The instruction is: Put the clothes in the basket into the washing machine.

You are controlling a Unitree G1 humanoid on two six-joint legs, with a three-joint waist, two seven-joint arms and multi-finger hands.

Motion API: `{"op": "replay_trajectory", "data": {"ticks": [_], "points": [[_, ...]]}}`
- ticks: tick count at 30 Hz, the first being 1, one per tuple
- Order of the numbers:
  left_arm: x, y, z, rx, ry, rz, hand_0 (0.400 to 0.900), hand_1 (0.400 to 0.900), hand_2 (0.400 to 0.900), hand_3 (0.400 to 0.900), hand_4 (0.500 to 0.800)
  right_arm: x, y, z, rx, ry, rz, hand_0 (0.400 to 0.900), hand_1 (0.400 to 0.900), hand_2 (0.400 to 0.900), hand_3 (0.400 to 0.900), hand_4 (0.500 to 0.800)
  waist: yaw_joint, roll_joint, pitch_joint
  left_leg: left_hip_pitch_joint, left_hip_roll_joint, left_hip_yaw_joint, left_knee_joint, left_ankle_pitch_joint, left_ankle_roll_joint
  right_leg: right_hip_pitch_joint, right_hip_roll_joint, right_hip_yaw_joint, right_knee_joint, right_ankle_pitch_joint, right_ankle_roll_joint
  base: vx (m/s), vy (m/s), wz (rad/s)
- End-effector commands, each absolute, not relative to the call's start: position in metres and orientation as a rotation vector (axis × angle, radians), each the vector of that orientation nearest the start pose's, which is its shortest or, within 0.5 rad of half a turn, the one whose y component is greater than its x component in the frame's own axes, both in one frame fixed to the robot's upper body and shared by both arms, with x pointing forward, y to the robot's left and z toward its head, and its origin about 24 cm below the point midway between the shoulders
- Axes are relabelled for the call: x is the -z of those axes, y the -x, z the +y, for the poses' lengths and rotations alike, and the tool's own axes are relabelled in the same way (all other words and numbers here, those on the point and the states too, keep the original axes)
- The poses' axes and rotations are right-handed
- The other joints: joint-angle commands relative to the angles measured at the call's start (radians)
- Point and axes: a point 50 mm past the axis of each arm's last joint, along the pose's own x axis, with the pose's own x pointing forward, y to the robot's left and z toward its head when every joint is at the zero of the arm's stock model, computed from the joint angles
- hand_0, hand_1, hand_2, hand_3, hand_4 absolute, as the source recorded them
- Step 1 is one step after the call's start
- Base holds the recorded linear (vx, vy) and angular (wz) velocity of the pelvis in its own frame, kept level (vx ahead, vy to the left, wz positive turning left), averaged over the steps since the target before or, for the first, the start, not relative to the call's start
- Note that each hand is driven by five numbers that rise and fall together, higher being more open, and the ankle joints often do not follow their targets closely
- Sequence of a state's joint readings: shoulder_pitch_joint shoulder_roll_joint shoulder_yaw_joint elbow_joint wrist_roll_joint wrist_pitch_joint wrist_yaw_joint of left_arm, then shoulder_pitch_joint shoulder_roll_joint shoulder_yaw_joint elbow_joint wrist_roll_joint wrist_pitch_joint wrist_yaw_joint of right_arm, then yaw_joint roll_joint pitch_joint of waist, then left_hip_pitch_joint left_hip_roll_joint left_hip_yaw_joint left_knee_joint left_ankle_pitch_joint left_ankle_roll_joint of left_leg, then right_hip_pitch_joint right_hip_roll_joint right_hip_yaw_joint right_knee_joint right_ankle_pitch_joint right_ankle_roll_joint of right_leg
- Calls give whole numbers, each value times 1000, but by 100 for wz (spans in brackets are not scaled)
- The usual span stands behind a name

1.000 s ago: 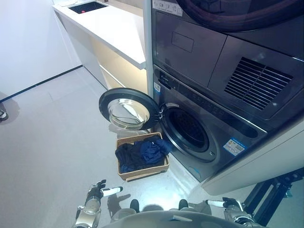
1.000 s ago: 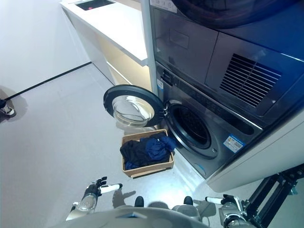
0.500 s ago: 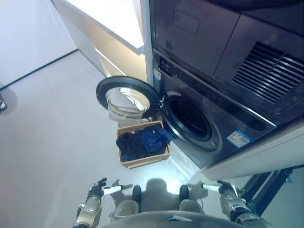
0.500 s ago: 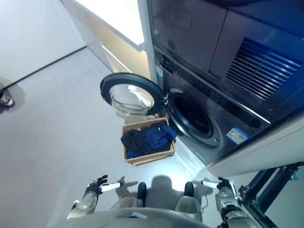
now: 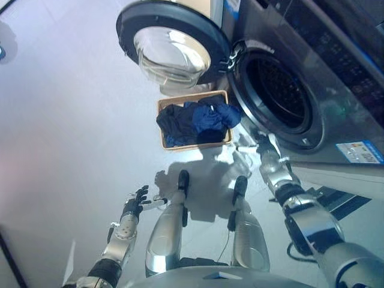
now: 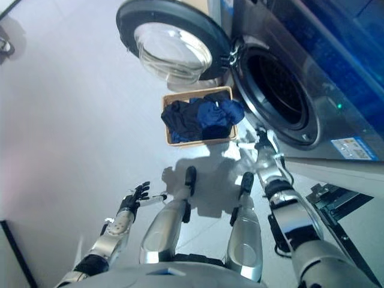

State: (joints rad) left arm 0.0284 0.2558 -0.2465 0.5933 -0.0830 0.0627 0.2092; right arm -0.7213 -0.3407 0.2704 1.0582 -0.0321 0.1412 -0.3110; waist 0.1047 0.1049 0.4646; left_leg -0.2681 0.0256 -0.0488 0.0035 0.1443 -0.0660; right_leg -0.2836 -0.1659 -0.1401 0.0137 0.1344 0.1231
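Left eye view: clothes, dark and blue heap, fill basket on floor, just beside open washing machine drum, under door. Likely soft, light, limp; will drape and snag. Best pinched at raised blue fold. Left hand low, fingers spread, empty. Right hand near drum, empty, fingers relaxed.

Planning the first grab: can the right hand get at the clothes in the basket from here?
Probably yes. The right hand hangs just right of the basket, nothing between it and the clothes, which lie uncovered on top.
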Motion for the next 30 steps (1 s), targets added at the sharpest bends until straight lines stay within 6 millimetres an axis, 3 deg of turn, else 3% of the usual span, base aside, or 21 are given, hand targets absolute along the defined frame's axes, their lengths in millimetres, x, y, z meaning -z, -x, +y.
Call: {"op": "replay_trajectory", "data": {"ticks": [1, 6, 14, 15, 16, 17, 24, 30], "points": [[86, -187, 204, -89, -349, 614, 900, 900, 900, 900, 800, -81, -379, -232, 332, 908, 189, 900, 900, 900, 900, 800, 11, 5, -2, -88, -64, 14, 138, -98, 40, -107, -28, 15, 168, -54, 9, -80, 67, 3], [71, -204, 188, -29, -355, 505, 900, 900, 900, 900, 800, -136, -396, -245, 440, 1170, 44, 900, 900, 900, 900, 800, 36, 37, 51, -228, -90, 11, 250, -122, 47, -232, -53, 28, 255, -65, 10, -83, 49, 10], [45, -219, 170, 30, -328, 366, 900, 900, 900, 900, 800, -200, -395, -288, 655, 1301, -23, 900, 900, 900, 900, 800, 85, 93, 55, -492, -138, 3, 426, -161, 62, -484, -98, 51, 424, -98, 11, -54, 45, 17], [44, -219, 168, 39, -330, 357, 900, 900, 900, 900, 800, -208, -394, -293, 684, 1315, -34, 900, 900, 900, 900, 800, 93, 102, 55, -502, -142, -2, 446, -195, 58, -503, -99, 58, 457, -135, 19, -28, 32, 5], [43, -220, 168, 39, -329, 353, 900, 900, 900, 900, 800, -209, -394, -293, 686, 1315, -38, 900, 900, 900, 900, 800, 92, 102, 55, -522, -143, 4, 442, -164, 62, -519, -102, 54, 446, -104, 11, 67, 12, 11], [41, -220, 166, 47, -324, 341, 900, 900, 900, 900, 800, -217, -393, -296, 715, 1297, -53, 900, 900, 900, 900, 800, 100, 110, 55, -535, -148, -3, 466, -201, 60, -536, -108, 62, 486, -143, 20, -31, 21, 18], [28, -223, 156, 76, -288, 283, 900, 900, 900, 900, 800, -258, -385, -317, 852, 1238, -123, 900, 900, 900, 900, 800, 129, 166, 55, -705, -190, -12, 584, -223, 68, -723, -163, 84, 678, -205, 19, -15, 33, 25], [20, -223, 150, 93, -262, 248, 900, 900, 900, 900, 800, -271, -378, -328, 916, 1192, -138, 900, 900, 900, 900, 800, 138, 198, 55, -813, -223, -8, 699, -254, 78, -837, -199, 113, 821, -252, 18, -4, 54, 16]]}}
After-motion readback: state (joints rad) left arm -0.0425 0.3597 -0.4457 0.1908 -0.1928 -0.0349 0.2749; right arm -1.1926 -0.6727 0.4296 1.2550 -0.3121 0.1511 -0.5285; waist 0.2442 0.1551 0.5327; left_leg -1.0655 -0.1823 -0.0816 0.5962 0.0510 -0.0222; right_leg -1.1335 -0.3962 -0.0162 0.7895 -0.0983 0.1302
